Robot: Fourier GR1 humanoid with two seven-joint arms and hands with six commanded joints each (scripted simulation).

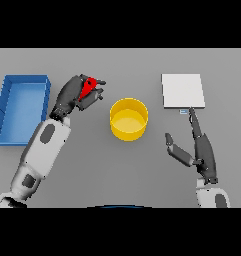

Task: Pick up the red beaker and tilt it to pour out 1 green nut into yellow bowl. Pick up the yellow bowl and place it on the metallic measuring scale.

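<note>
On the grey desk (142,170) the left hand (72,95) has its fingers curled round the red beaker (89,87), which is mostly hidden by them; it seems tilted toward the yellow bowl (128,119), though its exact angle is hard to tell. The bowl stands upright near the middle, just beside that hand and apart from it. A blue tray (7,107) lies at the far left. The metallic measuring scale (182,91), a pale square plate, sits at upper right. The right hand (199,150) rests below the scale with fingers straight, one fingertip reaching close to the scale's near edge.
</note>
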